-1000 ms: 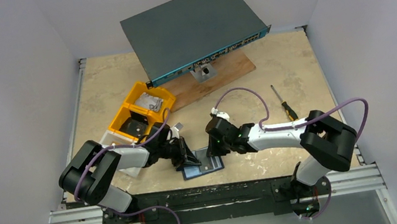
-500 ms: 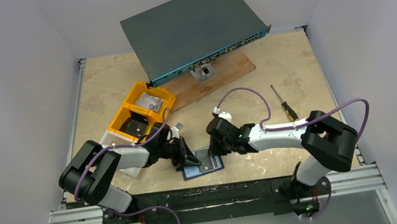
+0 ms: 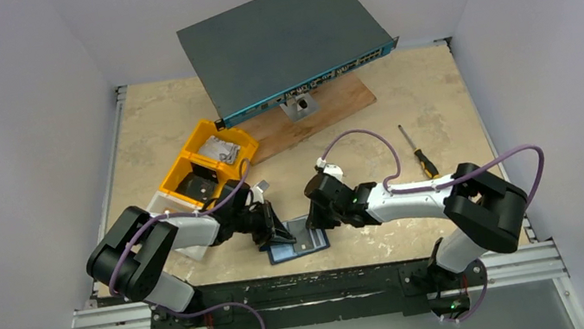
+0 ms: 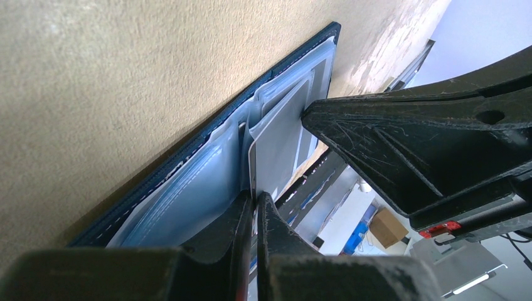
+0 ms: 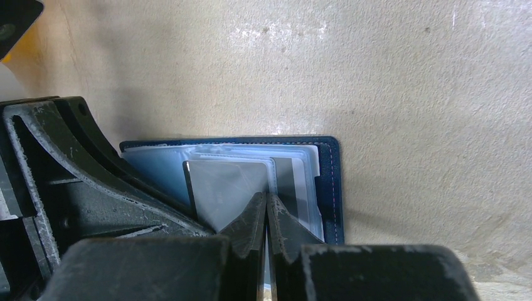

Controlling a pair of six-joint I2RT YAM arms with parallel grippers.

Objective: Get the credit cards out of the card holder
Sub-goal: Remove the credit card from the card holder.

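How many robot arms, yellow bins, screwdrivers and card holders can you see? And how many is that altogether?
Robot arms: 2
Yellow bins: 2
Screwdrivers: 1
Card holders: 1
Total: 6

Right gripper (image 5: pixel 267 199) showed at btm ctr, black fingers pressed tight together, tips at the right edge of a pale grey rectangular card (image 5: pixel 229 185). That card stood tilted up out of a dark navy folding card holder (image 5: pixel 332 188) w/ pale stitching, which lay open & flat on the beige speckled tabletop (image 5: pixel 401 75). Clear plastic sleeves (image 5: pixel 157 164) fanned inside it. A 2nd card w/ a dark stripe (image 5: pixel 285 179) sat just beside the tips. The left gripper's black scuffed finger (image 5: pixel 88 175) filled the view's left side, crossing in front of the sleeves.
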